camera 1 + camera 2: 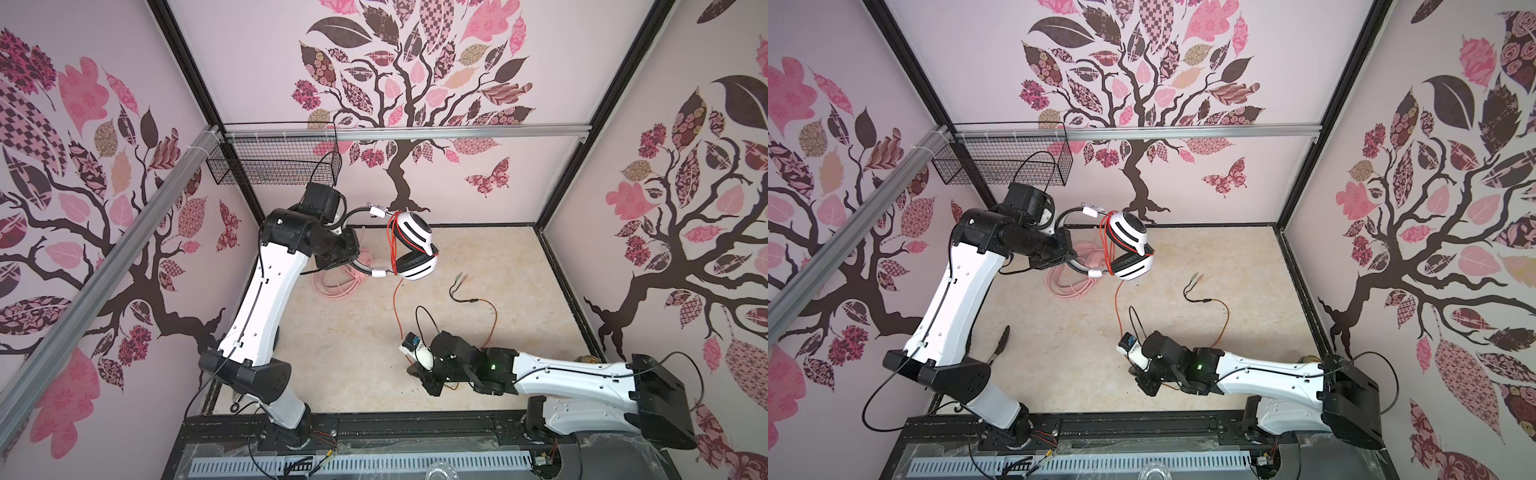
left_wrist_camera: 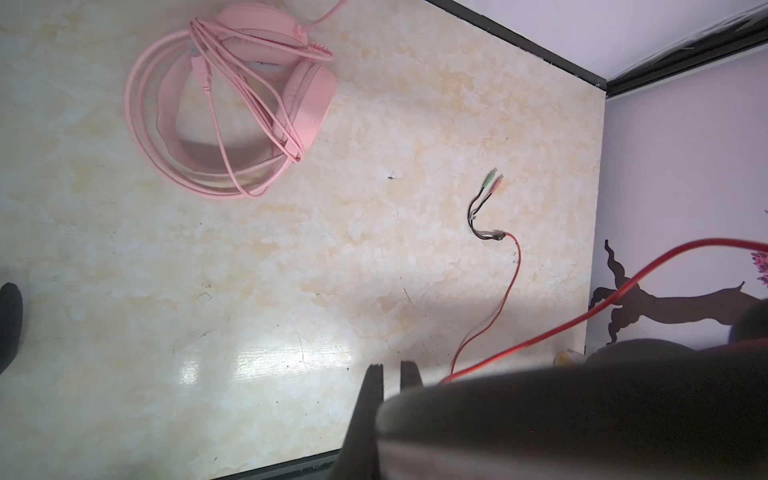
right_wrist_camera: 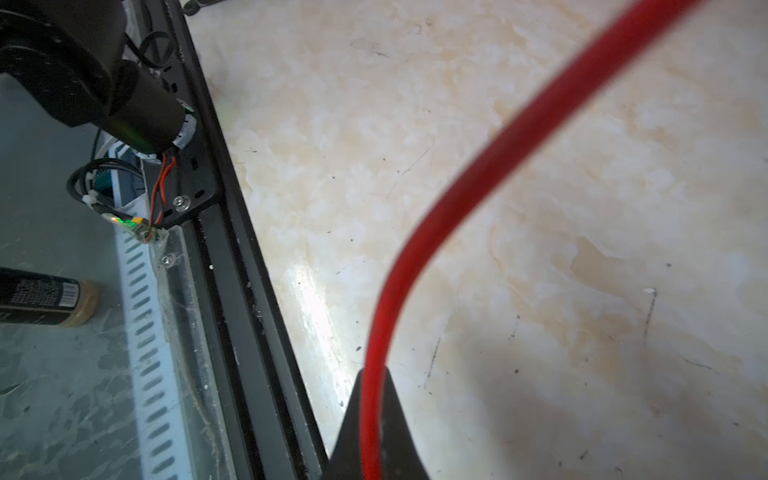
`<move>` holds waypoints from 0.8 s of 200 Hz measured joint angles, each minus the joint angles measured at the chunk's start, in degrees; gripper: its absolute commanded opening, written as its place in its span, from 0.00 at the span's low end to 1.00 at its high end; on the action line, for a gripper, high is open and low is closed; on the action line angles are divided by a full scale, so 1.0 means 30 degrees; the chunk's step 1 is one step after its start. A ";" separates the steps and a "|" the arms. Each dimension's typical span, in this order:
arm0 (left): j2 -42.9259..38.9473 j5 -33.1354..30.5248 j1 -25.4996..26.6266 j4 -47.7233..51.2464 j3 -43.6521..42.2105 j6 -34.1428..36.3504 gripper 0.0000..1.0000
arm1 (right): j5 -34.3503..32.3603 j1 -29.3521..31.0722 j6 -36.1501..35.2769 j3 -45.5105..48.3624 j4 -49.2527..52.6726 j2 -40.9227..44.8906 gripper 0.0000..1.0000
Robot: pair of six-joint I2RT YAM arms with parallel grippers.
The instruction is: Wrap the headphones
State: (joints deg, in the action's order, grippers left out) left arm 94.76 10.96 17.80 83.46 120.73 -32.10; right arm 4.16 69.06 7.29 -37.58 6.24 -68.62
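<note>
The white-and-black headphones hang in the air at the back of the table, with red turns of cable around the folded earcups. My left gripper is shut on their headband. Their orange-red cable drops to my right gripper, which is shut on it low over the table's front. The cable's tail loops back on the table to the plugs. The pink headphones lie on the table with the pink cable coiled round them, partly hidden by my left arm.
A black wire basket hangs on the back-left wall. A black rail runs along the table's front edge, with a dark can lying beyond it. Patterned walls close in the marbled table on three sides.
</note>
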 measured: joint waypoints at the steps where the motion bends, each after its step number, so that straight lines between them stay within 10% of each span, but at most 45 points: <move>1: 0.0029 0.0036 -0.0036 -0.0007 0.0000 0.0000 0.00 | -0.0044 0.0109 0.0029 -0.0007 -0.0007 -0.0015 0.00; 97: 0.2251 0.3949 -0.1960 -0.1945 -0.0284 -0.1253 0.00 | -0.0889 0.3082 0.0357 -0.2004 0.1100 -0.1355 0.00; 160: 0.2266 -0.2929 -0.2288 -0.0787 -0.0634 -0.0656 0.00 | -0.3060 0.4269 -0.0022 -0.3796 0.5042 -0.0590 0.00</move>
State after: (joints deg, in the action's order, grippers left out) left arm 101.56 2.17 10.94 81.10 118.83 -34.06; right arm -5.02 81.87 7.22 -48.97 21.37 -70.39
